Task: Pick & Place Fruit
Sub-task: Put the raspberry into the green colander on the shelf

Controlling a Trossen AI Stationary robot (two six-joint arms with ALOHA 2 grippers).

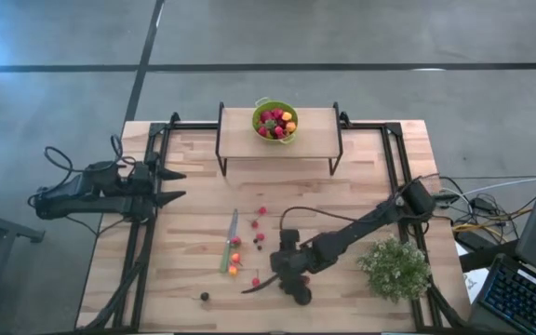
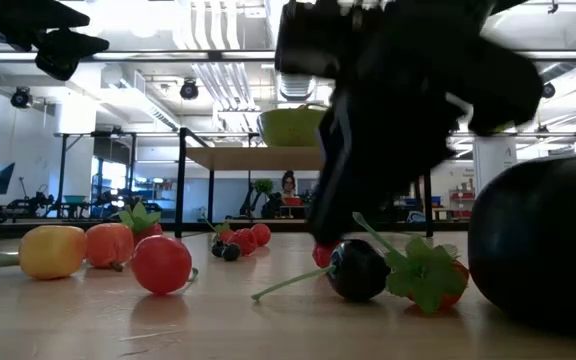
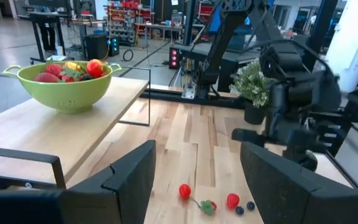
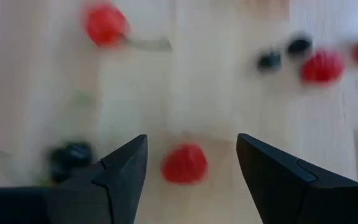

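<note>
The right gripper (image 4: 191,171) hangs low over the front middle of the wooden surface (image 1: 361,195), its 2 fingers spread apart with a red berry (image 4: 184,163) lying between them on the wood; nothing is gripped, and whether the fingertips touch the wood cannot be told. In the right wrist view a dark berry (image 4: 70,155) lies just beside one finger, and further out sit another red fruit with a green stem (image 4: 106,25), 2 small dark berries (image 4: 284,53) and 1 more red berry (image 4: 321,66); this view is blurred, so finer detail is unsure.

The left gripper (image 1: 177,184) waits at the left edge of the surface, well apart from the fruit, its fingers wide open and empty.

Loose fruit (image 1: 259,223) is scattered across the middle of the surface, mostly small red pieces with a few dark ones; a green-handled knife (image 1: 228,244) lies among them, with orange and red pieces near its handle; 1 small dark berry (image 1: 205,297) sits alone toward the front edge. In the low view a yellow piece (image 2: 52,250), an orange piece and a red round one (image 2: 162,263) stand close together.

A green colander (image 1: 275,120) holding red and yellow fruit stands on a raised shelf (image 1: 314,135) at the back; a bushy plant (image 1: 395,268) stands at the front right.
</note>
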